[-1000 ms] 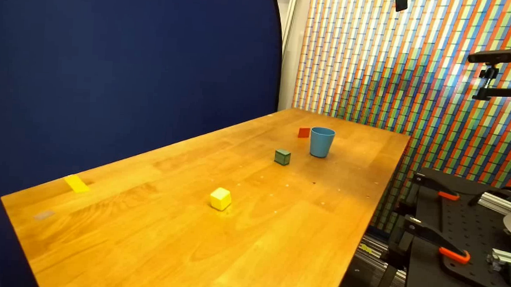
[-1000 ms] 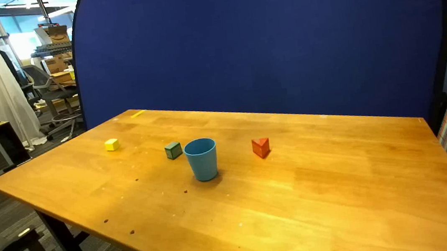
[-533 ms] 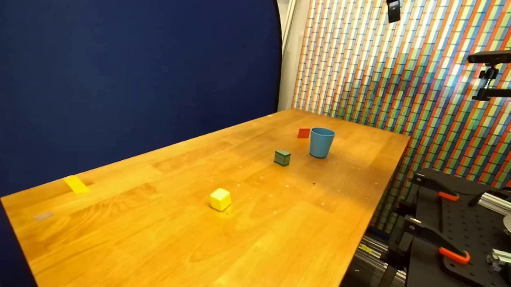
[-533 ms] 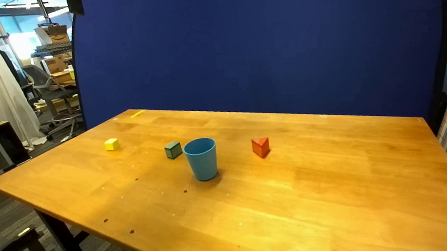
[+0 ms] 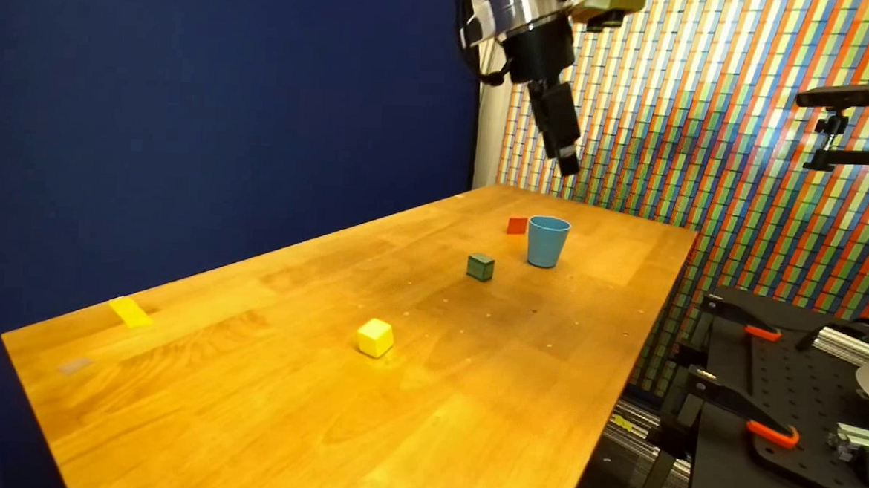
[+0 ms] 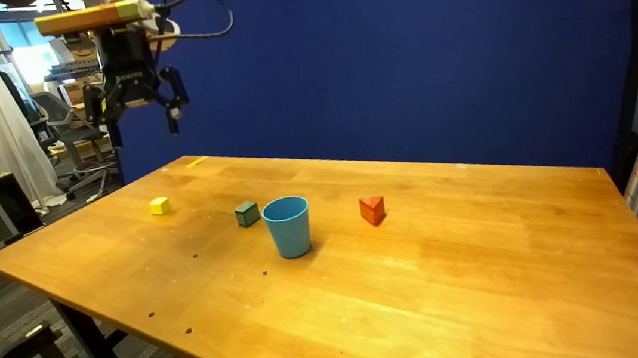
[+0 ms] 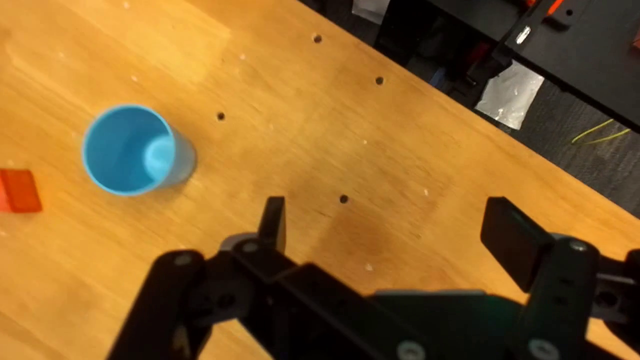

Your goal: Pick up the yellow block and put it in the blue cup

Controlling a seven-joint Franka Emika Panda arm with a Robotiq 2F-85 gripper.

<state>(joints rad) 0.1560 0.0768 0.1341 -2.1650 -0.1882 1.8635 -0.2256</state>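
The yellow block (image 5: 375, 338), a small cube, lies on the wooden table; it also shows at the left in an exterior view (image 6: 159, 207). It is out of the wrist view. The light-blue cup (image 5: 546, 242) stands upright in both exterior views (image 6: 289, 228). In the wrist view the cup (image 7: 131, 150) is left of the fingers, and its visible inside holds nothing. My gripper (image 6: 145, 135) hangs high above the table, fingers down, wide apart and empty. The gripper also shows at the top of an exterior view (image 5: 566, 165) and low in the wrist view (image 7: 384, 225).
A dark green block (image 6: 247, 214) lies between the yellow block and the cup. A red block (image 6: 372, 211) lies on the cup's far side from it. A flat yellow piece (image 5: 131, 312) lies by the table's edge. A black side table with clamps (image 5: 740, 364) stands beside the wooden table (image 5: 306, 431).
The arm and gripper have come down into both exterior views from above, where only a small part showed before. The blocks and the cup have not moved.
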